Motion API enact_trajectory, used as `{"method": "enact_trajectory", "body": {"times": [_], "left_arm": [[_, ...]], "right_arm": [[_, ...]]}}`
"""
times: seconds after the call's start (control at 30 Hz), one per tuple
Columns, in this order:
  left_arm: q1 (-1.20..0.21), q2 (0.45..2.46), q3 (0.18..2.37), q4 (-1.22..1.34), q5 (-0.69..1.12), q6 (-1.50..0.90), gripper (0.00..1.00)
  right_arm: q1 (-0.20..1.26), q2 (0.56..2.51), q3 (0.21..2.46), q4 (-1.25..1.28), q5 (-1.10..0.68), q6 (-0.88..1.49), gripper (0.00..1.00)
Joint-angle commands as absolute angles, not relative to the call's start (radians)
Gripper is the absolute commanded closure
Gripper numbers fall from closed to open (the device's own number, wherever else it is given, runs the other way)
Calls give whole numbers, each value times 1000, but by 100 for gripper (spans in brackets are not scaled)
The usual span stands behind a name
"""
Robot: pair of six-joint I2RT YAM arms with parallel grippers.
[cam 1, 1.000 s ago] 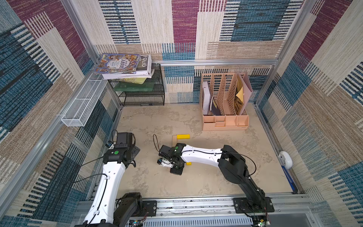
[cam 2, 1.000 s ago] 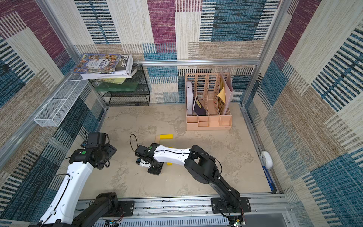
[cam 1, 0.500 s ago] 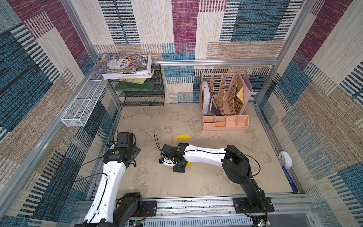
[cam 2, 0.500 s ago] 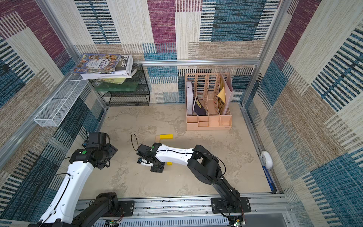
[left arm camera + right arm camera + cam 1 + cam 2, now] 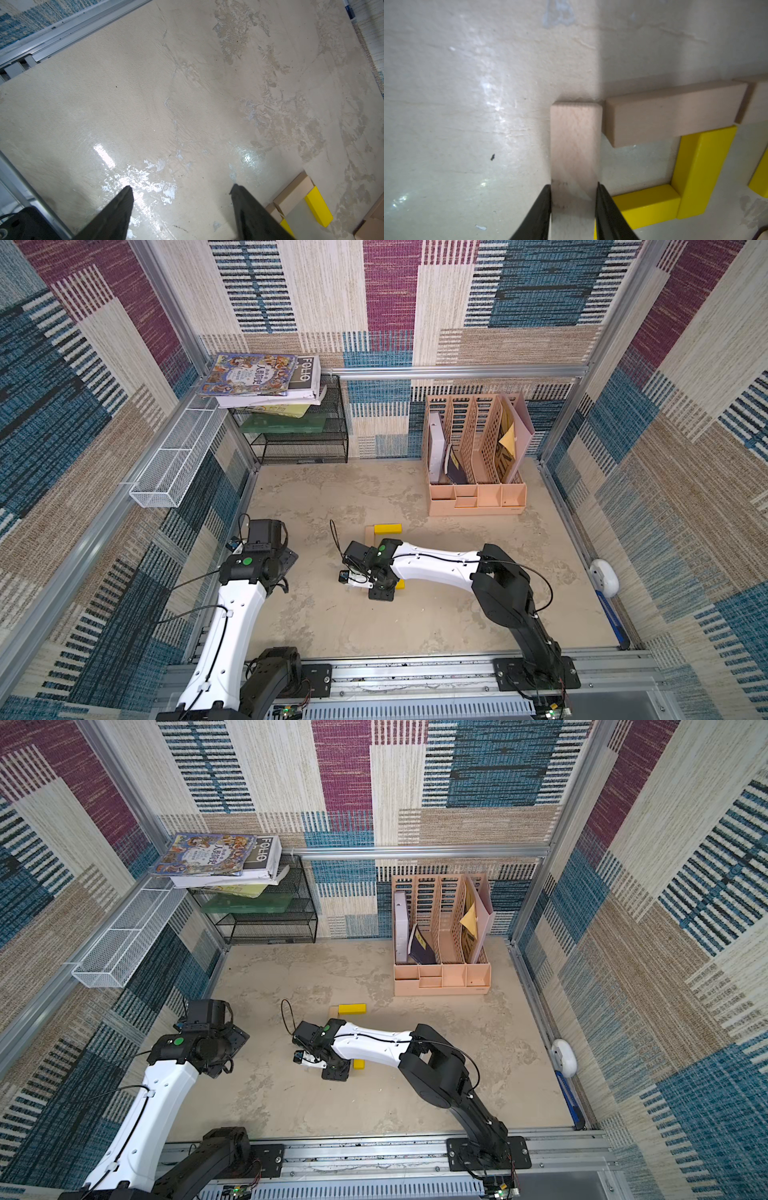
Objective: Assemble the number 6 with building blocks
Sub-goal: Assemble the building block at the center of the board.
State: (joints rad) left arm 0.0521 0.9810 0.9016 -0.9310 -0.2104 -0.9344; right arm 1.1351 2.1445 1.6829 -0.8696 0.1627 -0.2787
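The jaws of my right gripper (image 5: 573, 185) are clamped on the long sides of a pale wooden bar (image 5: 576, 141). Those of my left gripper (image 5: 181, 186) hang apart, empty, near the surface's (image 5: 415, 622) left edge. Mid-surface, the number 6 (image 5: 387, 528) looks nearly whole, though my arm hides much of it from above. I'm seating this bar against a second pale bar (image 5: 670, 116), with the yellow bars (image 5: 704, 166) alongside. Next I should let go without nudging it.

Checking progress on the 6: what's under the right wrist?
The right gripper grips a pale bar, which meets another pale bar joined to yellow bars. In both top views the arm covers most of this.
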Motion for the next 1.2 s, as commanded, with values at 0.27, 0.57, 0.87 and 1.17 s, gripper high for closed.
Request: {"method": "enact_trajectory", "body": {"times": [0.27, 0.57, 0.87, 1.17], "left_arm": [[51, 987, 910, -915, -211, -928, 22], [51, 989, 904, -908, -213, -923, 22], [52, 993, 904, -906, -214, -919, 22], [51, 994, 901, -899, -212, -916, 22]], "right_arm": [[1126, 2151, 1681, -870, 154, -281, 61], [1115, 2148, 1652, -868, 157, -282, 60], [1103, 2155, 1652, -874, 166, -276, 64], [1094, 2151, 1646, -877, 180, -277, 64]]}}
